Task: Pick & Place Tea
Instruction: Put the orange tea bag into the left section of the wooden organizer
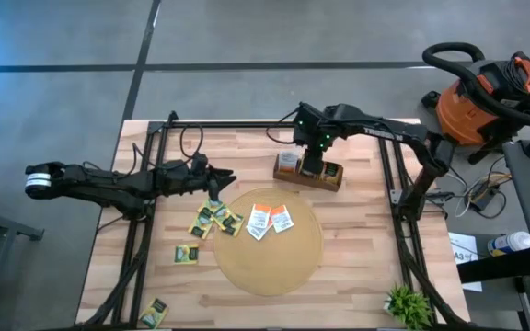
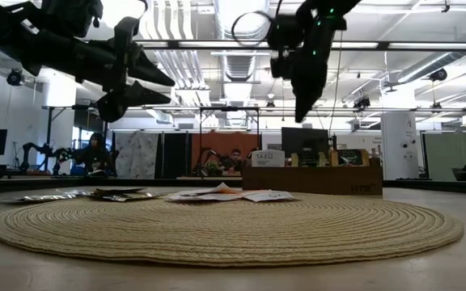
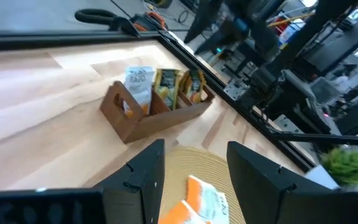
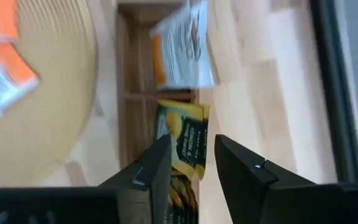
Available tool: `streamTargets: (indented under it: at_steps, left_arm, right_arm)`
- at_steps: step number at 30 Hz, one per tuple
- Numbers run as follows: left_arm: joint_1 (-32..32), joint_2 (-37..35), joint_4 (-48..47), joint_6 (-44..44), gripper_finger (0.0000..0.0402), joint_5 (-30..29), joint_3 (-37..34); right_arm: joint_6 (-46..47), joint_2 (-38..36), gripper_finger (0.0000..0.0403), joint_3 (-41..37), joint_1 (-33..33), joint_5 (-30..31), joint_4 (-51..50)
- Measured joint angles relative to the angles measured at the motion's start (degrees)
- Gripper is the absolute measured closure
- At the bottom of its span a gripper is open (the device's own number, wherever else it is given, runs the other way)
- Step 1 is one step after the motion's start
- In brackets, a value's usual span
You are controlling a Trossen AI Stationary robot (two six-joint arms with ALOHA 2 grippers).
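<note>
A brown wooden box (image 1: 308, 172) stands beyond the round tan mat (image 1: 267, 267). Tea sachets stand upright in its compartments: a white one (image 3: 138, 84) and yellow ones (image 3: 166, 87). My right gripper (image 4: 191, 165) hangs open above the box, pointing steeply down. A yellow sachet (image 4: 182, 140) shows below the gap between its fingers, apart from them. Two orange-and-white sachets (image 1: 270, 221) lie flat on the mat, and yellow ones (image 1: 214, 218) lie at its left edge. My left gripper (image 3: 194, 168) hovers open near the mat's back-left edge.
More yellow sachets lie on the bare wood at the left (image 1: 187, 255) and near the front edge (image 1: 155, 313). A small green plant (image 1: 408, 303) stands at the near right corner. Black frame rails (image 1: 394, 184) run along both sides of the table.
</note>
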Motion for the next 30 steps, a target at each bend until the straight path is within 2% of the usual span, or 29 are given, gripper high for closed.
streamTargets:
  at_steps: [2,6,10,15,21,30]
  left_arm:
    - [-0.02,0.00,0.00,-0.85,0.0234,0.94,0.00]
    - [-0.02,0.00,0.00,-1.81,0.0234,2.25,0.00]
    - [-0.02,0.00,-0.01,-3.74,0.0234,2.30,0.01]
    - [-0.02,-0.04,-1.54,-9.70,0.0234,3.06,0.02]
    - [-1.01,-0.04,-5.18,-21.85,0.0234,4.23,0.02]
    - [-4.25,-0.04,-5.38,-33.93,0.0235,4.27,0.43]
  right_arm:
    - [2.91,-1.25,0.0282,0.17,0.05,-1.23,0.16]
    - [8.82,-2.59,0.0288,-0.18,-0.02,-7.79,-0.13]
    - [9.74,-3.72,0.0293,-1.01,1.36,-12.65,-0.10]
    - [10.15,-4.66,0.0300,-2.35,5.68,-13.10,-0.12]
    - [10.93,-5.00,0.0309,-3.46,11.53,-13.10,-0.18]
    - [13.64,-6.89,0.0326,-5.64,19.00,-13.06,0.96]
